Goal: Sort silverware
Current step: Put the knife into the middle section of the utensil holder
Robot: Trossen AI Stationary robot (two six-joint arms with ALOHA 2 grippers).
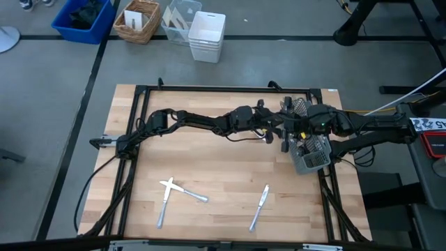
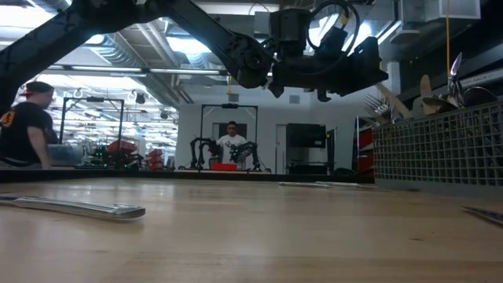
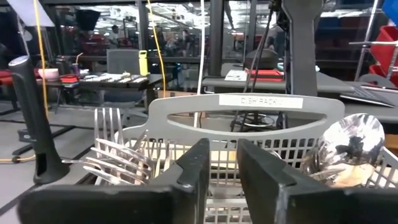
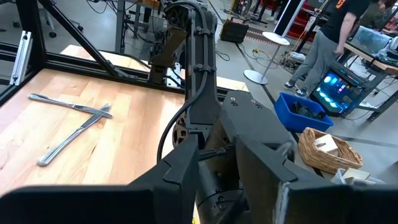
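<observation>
A grey mesh caddy [image 1: 311, 155] stands at the table's right edge, with forks [image 3: 118, 155] and spoons [image 3: 351, 146] standing upright in its compartments. My left gripper [image 3: 224, 174] reaches level across the table to the caddy's near wall, facing its grey handle [image 3: 249, 112]. Its fingers are open with nothing between them. My right gripper [image 4: 217, 168] hangs higher, beside the caddy and pointing toward the left arm, also open on nothing. Two crossed knives and a single knife [image 1: 259, 207] lie flat on the wood near the front edge.
A black frame [image 1: 209, 89] runs around the tabletop. Beyond the far edge stand a blue bin [image 1: 83, 17], a wicker basket [image 1: 138, 21] and a white bin [image 1: 207, 35]. People stand in the room behind [image 2: 232, 145]. Bare wood lies between the loose pieces.
</observation>
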